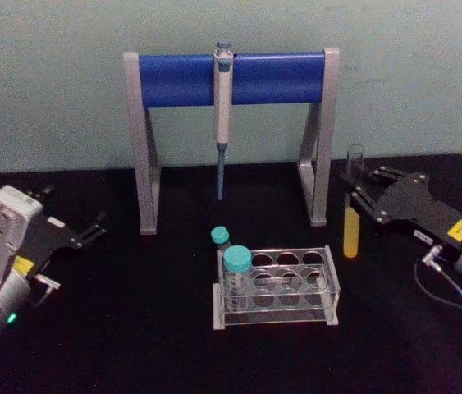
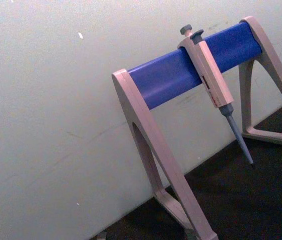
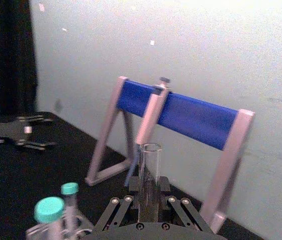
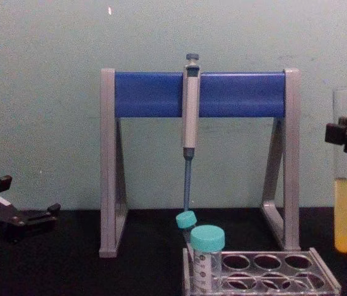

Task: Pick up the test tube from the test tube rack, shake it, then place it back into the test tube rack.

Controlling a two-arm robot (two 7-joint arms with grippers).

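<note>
The right jaws are pressed onto the test tube (image 1: 352, 205), pinching it just below its open mouth at the right side of the table (image 1: 132, 345). The tube stands upright, its lower part filled with yellow liquid, and in the chest view its round bottom hangs level with the caps of the tubes in the rack. It is out of the test tube rack (image 1: 329, 283), off to the rack's right and apart from it, near the right leg of the grey stand (image 1: 321, 139).

The left jaws are spread with nothing between them, low at the left side of the table, well apart from the rack.

The rack sits at the middle of the table in front of the stand. 2 teal-capped tubes (image 1: 237, 261) stand at its left end; the holes to their right are open. A grey-blue pipette (image 1: 223, 107) hangs from the stand's blue crossbar (image 1: 173, 80), tip pointing down behind the rack
</note>
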